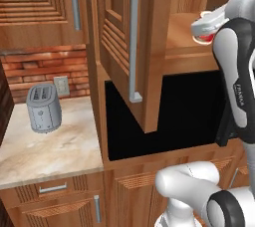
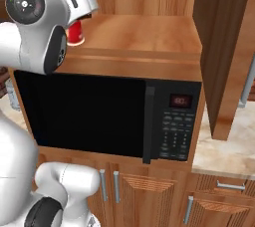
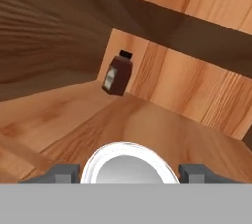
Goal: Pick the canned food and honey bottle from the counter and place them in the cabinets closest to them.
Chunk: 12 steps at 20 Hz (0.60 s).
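Red can [image 2: 75,33] rests on the cabinet shelf [image 2: 144,37] between the jaws, whose grip I cannot tell; honey bottle remains.

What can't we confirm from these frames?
- Grip on the canned food: in the right base view the hand covers its top; in the hand view the finger tips flank its lid, contact unclear.
- Can in the left base view: mostly behind the arm.
- Dark-brown bottle label: too small to read.
- Microwave interior: glass is black.
- Toaster slots: too small to tell whether loaded.
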### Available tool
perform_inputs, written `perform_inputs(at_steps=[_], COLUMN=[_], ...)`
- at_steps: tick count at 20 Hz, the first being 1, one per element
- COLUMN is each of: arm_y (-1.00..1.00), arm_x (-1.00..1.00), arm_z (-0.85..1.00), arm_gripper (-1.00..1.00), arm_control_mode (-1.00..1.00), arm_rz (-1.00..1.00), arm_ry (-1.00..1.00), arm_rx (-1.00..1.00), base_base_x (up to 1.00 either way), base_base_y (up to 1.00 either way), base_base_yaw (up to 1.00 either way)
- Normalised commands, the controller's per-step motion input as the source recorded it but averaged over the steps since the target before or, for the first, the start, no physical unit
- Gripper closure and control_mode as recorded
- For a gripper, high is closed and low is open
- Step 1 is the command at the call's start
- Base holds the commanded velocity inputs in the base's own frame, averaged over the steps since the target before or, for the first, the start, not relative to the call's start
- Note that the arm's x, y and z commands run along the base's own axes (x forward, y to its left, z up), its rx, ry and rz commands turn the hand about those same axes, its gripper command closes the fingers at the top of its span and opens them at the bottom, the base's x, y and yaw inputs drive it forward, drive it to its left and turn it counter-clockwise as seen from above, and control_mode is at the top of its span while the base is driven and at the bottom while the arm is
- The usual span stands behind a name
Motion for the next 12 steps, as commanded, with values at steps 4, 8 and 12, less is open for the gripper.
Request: perform_inputs(at_steps=[4,8,12], arm_y=[0.00,0.00,0.00], arm_x=[0.70,0.70,0.76], arm_z=[-0.03,-0.09,-0.05], arm_gripper=[1.00,1.00,1.00], arm_control_mode=[-1.00,-1.00,-1.00], arm_rz=[-0.01,-0.02,-0.03], arm_ry=[0.09,0.07,0.01], arm_rx=[0.01,0.00,0.00], base_base_x=[0.00,0.00,0.00], base_base_y=[0.00,0.00,0.00], base_base_yaw=[0.00,0.00,0.00])
